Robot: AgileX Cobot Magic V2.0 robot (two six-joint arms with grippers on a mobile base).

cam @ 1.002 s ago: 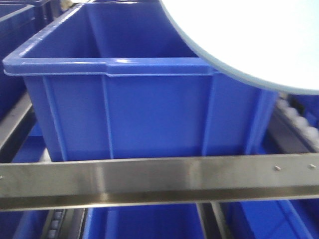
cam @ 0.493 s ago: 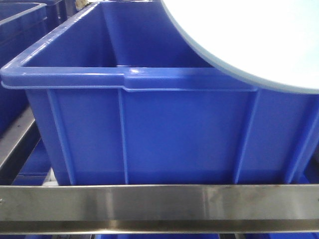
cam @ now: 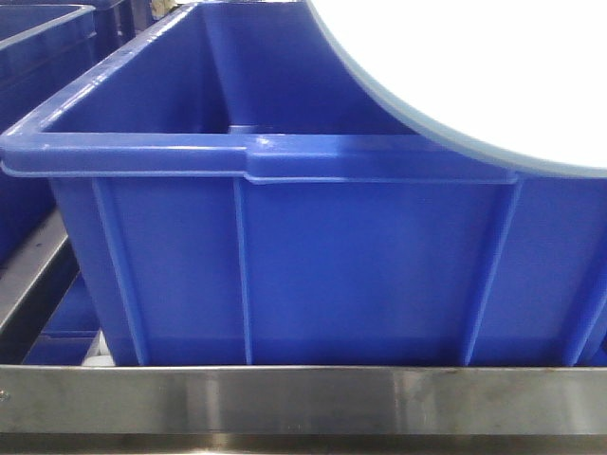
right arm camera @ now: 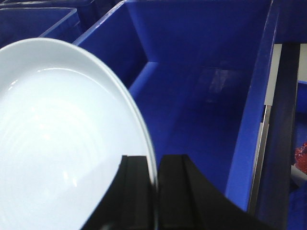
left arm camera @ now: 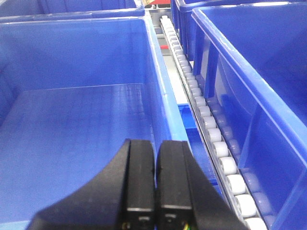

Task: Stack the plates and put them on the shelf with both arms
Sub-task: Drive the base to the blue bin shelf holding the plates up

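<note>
Black right fingers [right arm camera: 175, 196] pinched on the plate [right arm camera: 62, 143] rim. Plate spreads left of them, hanging over an open blue crate [right arm camera: 201, 96]. Only one rim shows, so can't tell if a second plate sits under it. Left fingers [left arm camera: 141, 191] closed on nothing, over a crate floor, roller track [left arm camera: 211, 129] to their right, no plate in that view. Front view: plate top right above the crate rim, shelf band [cam: 303, 403] low in front. Right arm is nearer; left likely needs the opposite rim.

a ribbed blue crate [cam: 332, 265] sits on the steel shelf [cam: 303, 403] just behind its front band, a second crate [cam: 28, 38] beside it.
</note>
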